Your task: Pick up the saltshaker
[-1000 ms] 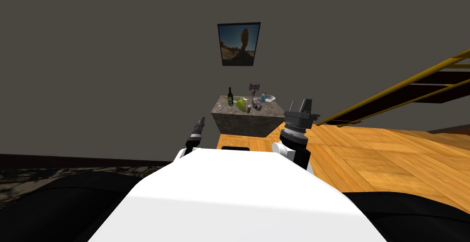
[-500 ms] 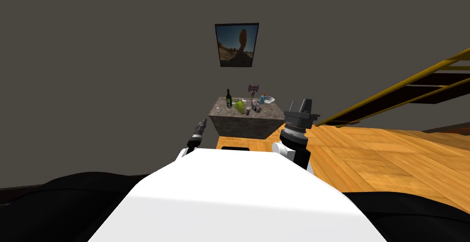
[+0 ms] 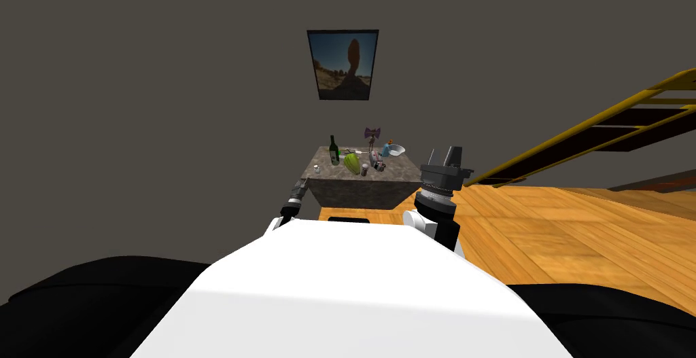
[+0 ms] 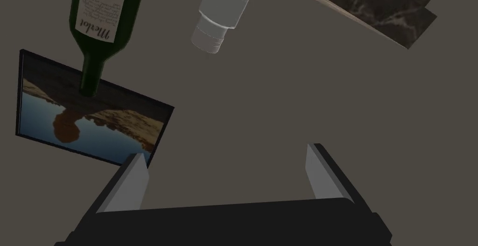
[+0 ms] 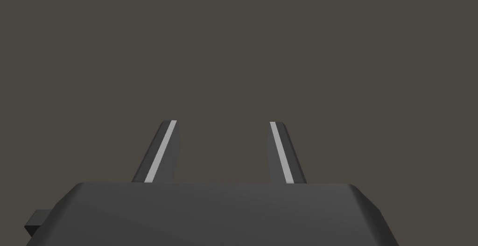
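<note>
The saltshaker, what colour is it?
Light grey all over. The saltshaker shows best in the left wrist view.

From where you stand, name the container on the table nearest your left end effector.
The small white saltshaker, alone near the table's left front corner, closest to the left end effector. The green wine bottle and blue bottle stand farther back.

Marbled stone block [image 3: 367,191] carries green bottle [image 3: 334,151], white saltshaker [image 3: 317,168], green fruit [image 3: 351,164] perhaps, pale bowl [image 3: 396,149].
</note>
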Available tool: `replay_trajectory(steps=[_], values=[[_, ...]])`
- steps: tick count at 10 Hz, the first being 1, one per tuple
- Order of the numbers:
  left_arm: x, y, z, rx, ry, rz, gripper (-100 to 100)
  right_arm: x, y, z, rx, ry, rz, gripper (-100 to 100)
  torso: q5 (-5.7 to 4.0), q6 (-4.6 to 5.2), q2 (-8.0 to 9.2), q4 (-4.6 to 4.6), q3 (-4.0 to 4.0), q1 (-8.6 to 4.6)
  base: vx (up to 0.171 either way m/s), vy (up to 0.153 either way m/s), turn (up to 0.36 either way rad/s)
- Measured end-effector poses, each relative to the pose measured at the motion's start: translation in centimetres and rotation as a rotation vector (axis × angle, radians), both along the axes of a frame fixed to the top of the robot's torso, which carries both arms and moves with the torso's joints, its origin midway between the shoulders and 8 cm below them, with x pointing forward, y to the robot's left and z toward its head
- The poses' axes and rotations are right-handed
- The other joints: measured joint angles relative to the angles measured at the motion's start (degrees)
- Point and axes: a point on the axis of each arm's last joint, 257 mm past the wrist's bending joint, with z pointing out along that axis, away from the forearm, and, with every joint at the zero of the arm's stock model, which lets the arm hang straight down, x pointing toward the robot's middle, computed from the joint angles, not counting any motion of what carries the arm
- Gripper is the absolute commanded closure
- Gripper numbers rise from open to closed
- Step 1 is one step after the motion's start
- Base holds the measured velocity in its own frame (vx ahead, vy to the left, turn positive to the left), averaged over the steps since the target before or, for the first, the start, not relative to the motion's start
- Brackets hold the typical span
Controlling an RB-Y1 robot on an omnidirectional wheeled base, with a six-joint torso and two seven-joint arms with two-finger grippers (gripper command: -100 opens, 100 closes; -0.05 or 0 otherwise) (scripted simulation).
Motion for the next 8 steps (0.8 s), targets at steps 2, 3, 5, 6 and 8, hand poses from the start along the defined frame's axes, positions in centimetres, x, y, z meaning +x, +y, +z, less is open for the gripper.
replay_trajectory(steps=[2, 3, 5, 6, 8], values=[[0.4, -0.2, -1.1, 0.051, 0.026, -0.005, -100, 0.0, 0.0, 0.0, 0.000, 0.000, 0.000, 0, 0.00, -0.01, 0.03, 0.01, 0.02, 0.00, 0.174, -0.030, -0.076], [0.5, -0.2, -1.9, 0.087, 0.045, -0.009, -100, 0.0, 0.0, 0.0, 0.000, 0.000, 0.000, 0, -0.01, 0.00, -0.04, -0.01, -0.02, -0.06, 0.187, -0.012, -0.068], [0.8, 0.2, -3.1, 0.151, 0.076, -0.017, -100, 0.0, 0.0, 0.0, 0.000, 0.000, 0.000, 0, 0.01, -0.01, -0.05, -0.01, -0.03, 0.08, 0.165, 0.004, -0.072], [1.1, 0.4, -3.7, 0.182, 0.091, -0.022, -100, 0.0, 0.0, 0.0, 0.000, 0.000, 0.000, 0, 0.01, -0.01, 0.05, 0.00, 0.02, 0.07, 0.058, 0.000, -0.012], [1.1, 0.4, -3.7, 0.186, 0.092, -0.022, -100, 0.0, 0.0, 0.0, 0.000, 0.000, 0.000, 0, 0.01, -0.03, 0.54, 0.10, 0.30, 0.04, -0.003, -0.011, 0.067]])
